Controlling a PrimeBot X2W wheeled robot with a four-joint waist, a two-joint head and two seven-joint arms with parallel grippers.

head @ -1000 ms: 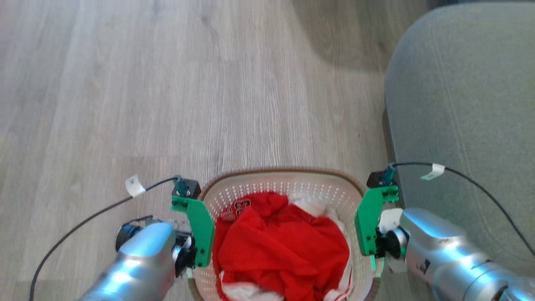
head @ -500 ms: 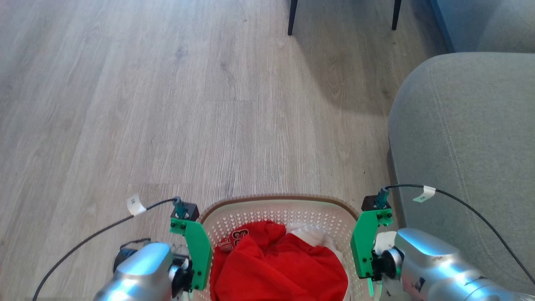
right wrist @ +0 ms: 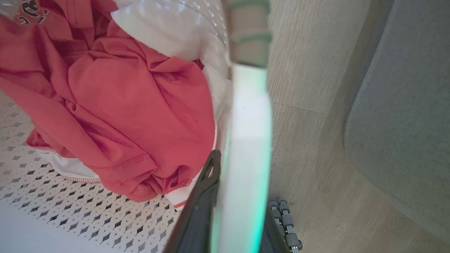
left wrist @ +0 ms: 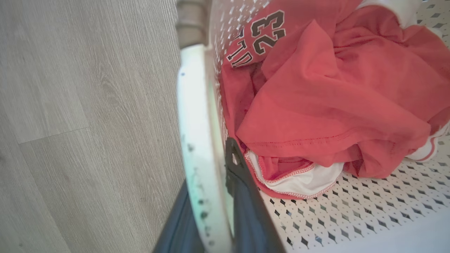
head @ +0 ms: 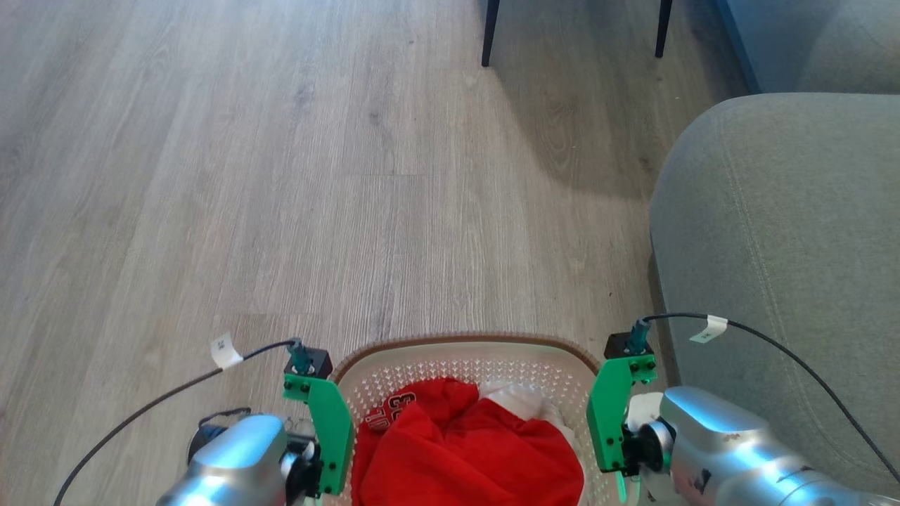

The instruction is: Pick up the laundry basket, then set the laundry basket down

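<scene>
The laundry basket [head: 464,342] lies at the bottom middle of the head view, cream and perforated with a brown rim, holding red and white clothes [head: 464,450]. My two arms flank it, green wrist brackets against its left [head: 329,429] and right [head: 606,414] sides. In the left wrist view my left gripper [left wrist: 207,200] is shut on the basket's white side handle [left wrist: 195,140], one dark finger inside the wall and one outside. My right gripper [right wrist: 239,203] is shut the same way on the other white handle [right wrist: 248,140]. Whether the basket's base touches the floor is hidden.
A grey sofa [head: 780,281] stands close on the right, almost touching my right arm. Two dark chair legs [head: 490,31] rise at the top of the head view. Bare wood floor [head: 281,176] stretches ahead and to the left. A small roller wheel [right wrist: 285,225] shows below the right handle.
The head camera has tilted up: chair legs came into view and the basket and arms sit lower in the picture. Both grippers keep their hold on the handles.
</scene>
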